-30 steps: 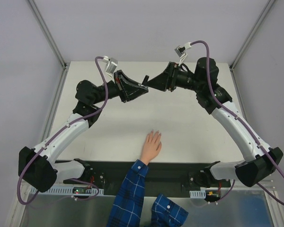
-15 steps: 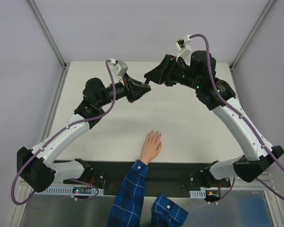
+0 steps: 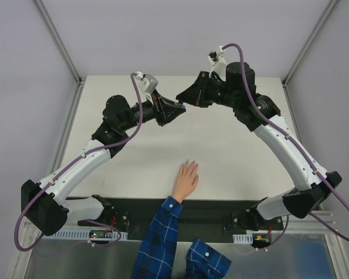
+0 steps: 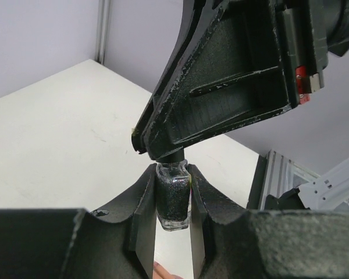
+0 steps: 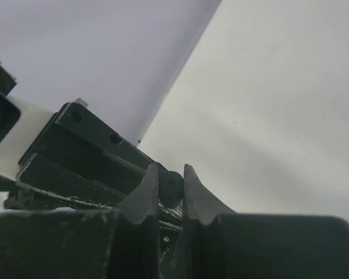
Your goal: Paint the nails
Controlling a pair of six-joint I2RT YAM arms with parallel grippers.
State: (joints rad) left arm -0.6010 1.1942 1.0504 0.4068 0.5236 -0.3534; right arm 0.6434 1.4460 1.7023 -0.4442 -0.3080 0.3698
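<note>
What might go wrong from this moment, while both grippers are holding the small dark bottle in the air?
1. The left gripper holds the bottle only by its sides, above the table. If the right gripper twists the cap, the bottle may turn in the fingers or slip out and fall.
2. Once open, a tilted bottle may spill dark polish.
3. The hand lies on the same table, so a dropped bottle could splash it.
</note>
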